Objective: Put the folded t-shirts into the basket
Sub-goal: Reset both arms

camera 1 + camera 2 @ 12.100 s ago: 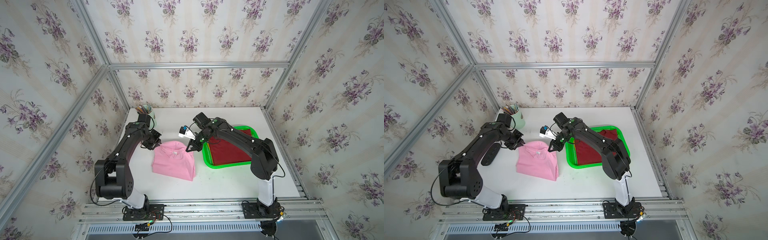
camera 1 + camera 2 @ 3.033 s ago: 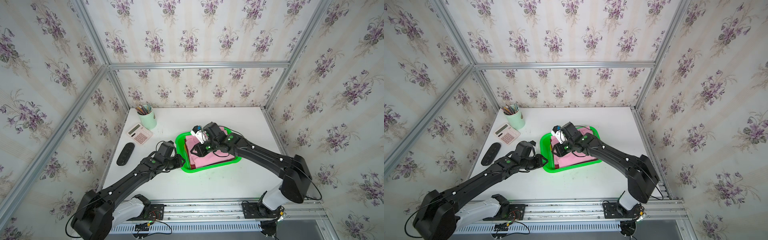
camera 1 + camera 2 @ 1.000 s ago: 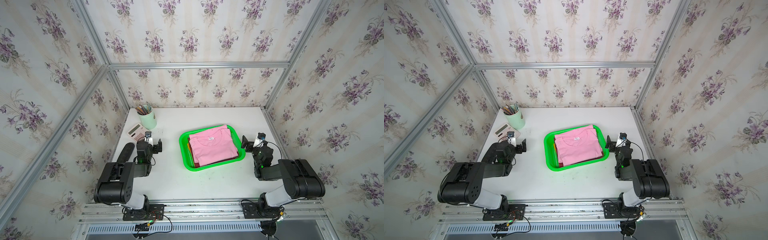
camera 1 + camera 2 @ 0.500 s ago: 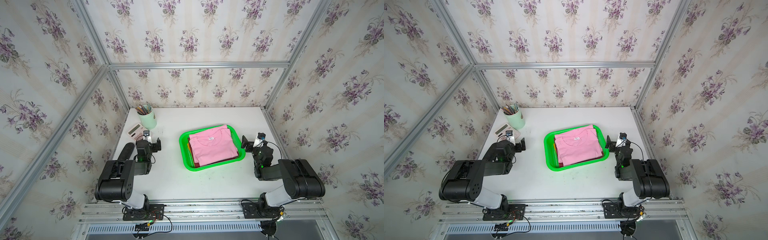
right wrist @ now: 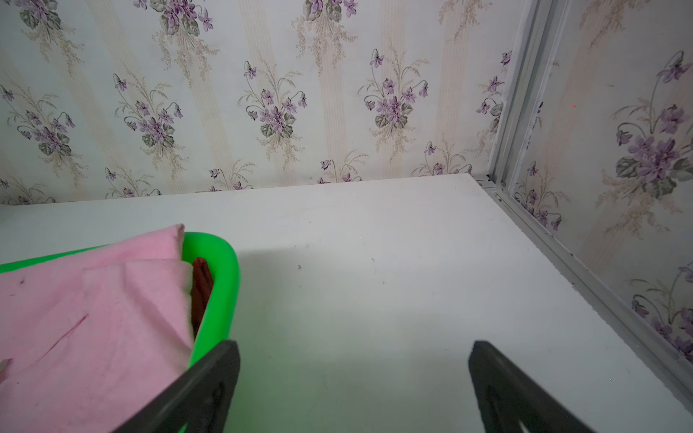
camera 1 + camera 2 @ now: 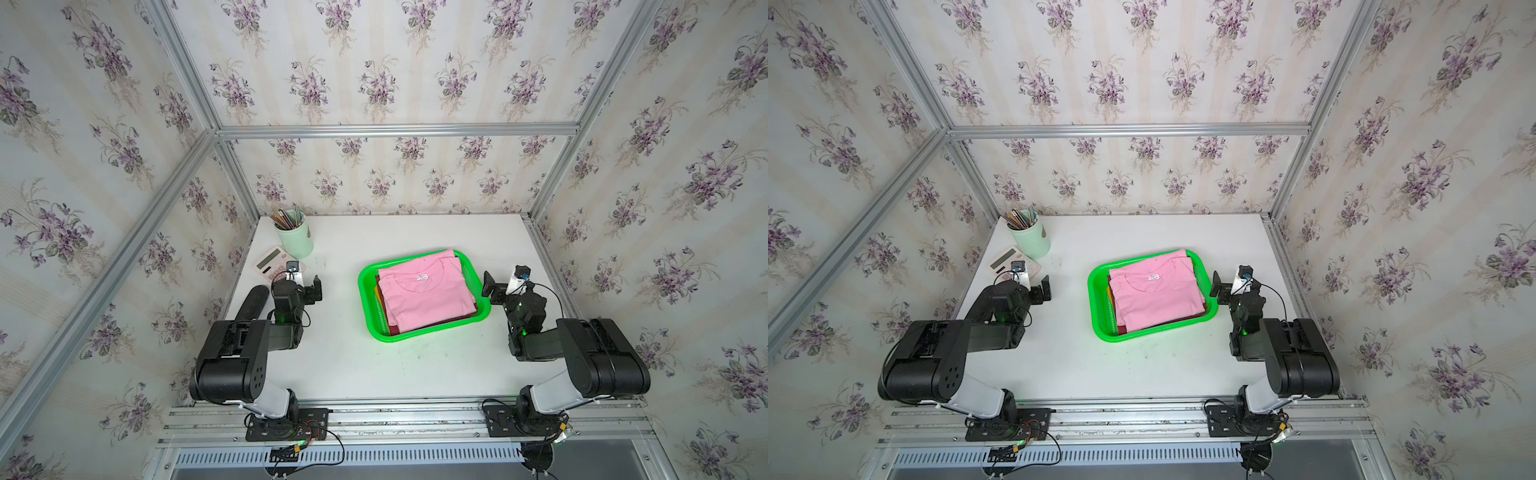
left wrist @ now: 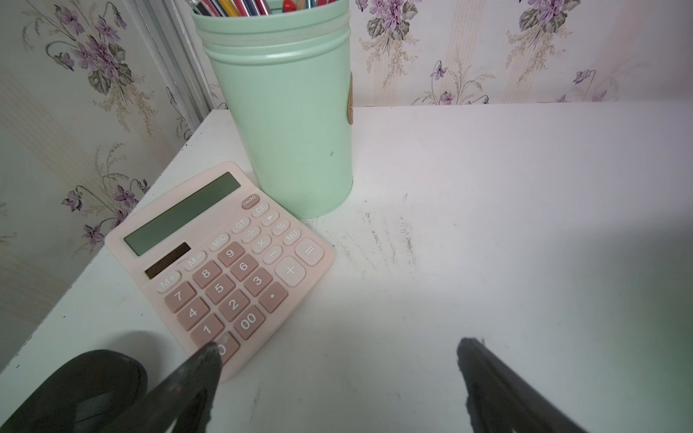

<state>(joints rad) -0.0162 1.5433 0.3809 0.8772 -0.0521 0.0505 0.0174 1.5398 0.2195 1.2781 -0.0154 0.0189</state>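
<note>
The green basket (image 6: 368, 307) (image 6: 1096, 307) sits mid-table in both top views. A folded pink t-shirt (image 6: 424, 291) (image 6: 1154, 297) lies on top inside it. A dark red one (image 6: 432, 325) shows beneath it, and a thin yellow edge (image 6: 376, 291) at the stack's left side. My left gripper (image 6: 305, 284) (image 7: 337, 346) hangs open and empty above the table left of the basket. Open and empty too, my right gripper (image 6: 503, 286) (image 5: 352, 346) hangs just right of the basket rim (image 5: 225, 270), beside the pink shirt (image 5: 93, 307).
A mint cup of pencils (image 6: 295, 239) (image 7: 285, 131) stands at the back left. A pink calculator (image 6: 270, 259) (image 7: 225, 262) lies in front of it, under my left fingertip. A black remote (image 6: 253, 301) lies by the left wall. Metal frame rails line the table's sides.
Over the last second nothing has visibly moved. Before that, the pink shirt went from the table into the basket, and both arms drew back from the basket to the table's sides.
</note>
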